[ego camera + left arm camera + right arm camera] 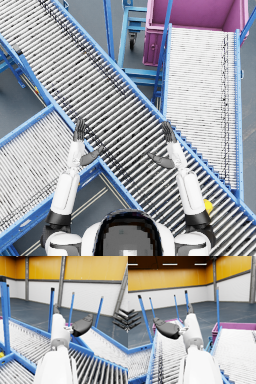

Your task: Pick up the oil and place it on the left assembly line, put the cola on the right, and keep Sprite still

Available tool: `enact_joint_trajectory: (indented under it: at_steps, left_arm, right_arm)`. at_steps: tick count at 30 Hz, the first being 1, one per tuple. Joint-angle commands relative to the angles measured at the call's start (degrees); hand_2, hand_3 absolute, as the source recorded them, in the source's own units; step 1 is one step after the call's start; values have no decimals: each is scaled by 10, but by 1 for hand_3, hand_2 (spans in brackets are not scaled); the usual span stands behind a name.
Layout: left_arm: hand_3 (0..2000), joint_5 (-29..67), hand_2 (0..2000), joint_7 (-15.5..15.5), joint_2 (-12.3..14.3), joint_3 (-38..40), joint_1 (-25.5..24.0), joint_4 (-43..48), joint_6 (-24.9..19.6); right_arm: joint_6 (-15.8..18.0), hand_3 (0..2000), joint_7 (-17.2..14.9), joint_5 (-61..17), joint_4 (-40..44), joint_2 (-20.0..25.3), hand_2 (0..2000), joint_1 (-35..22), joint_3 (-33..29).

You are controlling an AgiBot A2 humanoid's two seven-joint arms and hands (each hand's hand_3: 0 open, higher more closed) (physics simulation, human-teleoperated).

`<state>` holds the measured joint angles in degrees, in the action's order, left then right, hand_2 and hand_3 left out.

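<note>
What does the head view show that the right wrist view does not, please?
Only the head view shows the small yellow object beside the right arm and the whole left arm. Only the right wrist view shows the hall's yellow and white walls and ceiling lights. Both show the empty right hand, the purple bin and the roller conveyors; the right wrist view shows no bottle.

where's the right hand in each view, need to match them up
head view: right hand right of centre
left wrist view: only its fingers, at the picture's right edge
right wrist view: the hand near the middle, ending the forearm
shared landmark: the blue-railed roller conveyor beneath it
</note>
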<state>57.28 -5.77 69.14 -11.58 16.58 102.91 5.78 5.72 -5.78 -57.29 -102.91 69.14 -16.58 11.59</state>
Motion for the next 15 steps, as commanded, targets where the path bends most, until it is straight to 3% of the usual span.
enact_joint_trajectory:
  at_steps: [1, 15]
  left_arm:
    - [0, 0, 0, 0, 0, 0, 0, 0, 0]
    - [0, 0, 0, 0, 0, 0, 0, 0, 0]
  right_arm:
    - [0, 0, 0, 0, 0, 0, 0, 0, 0]
    - [0, 0, 0, 0, 0, 0, 0, 0, 0]
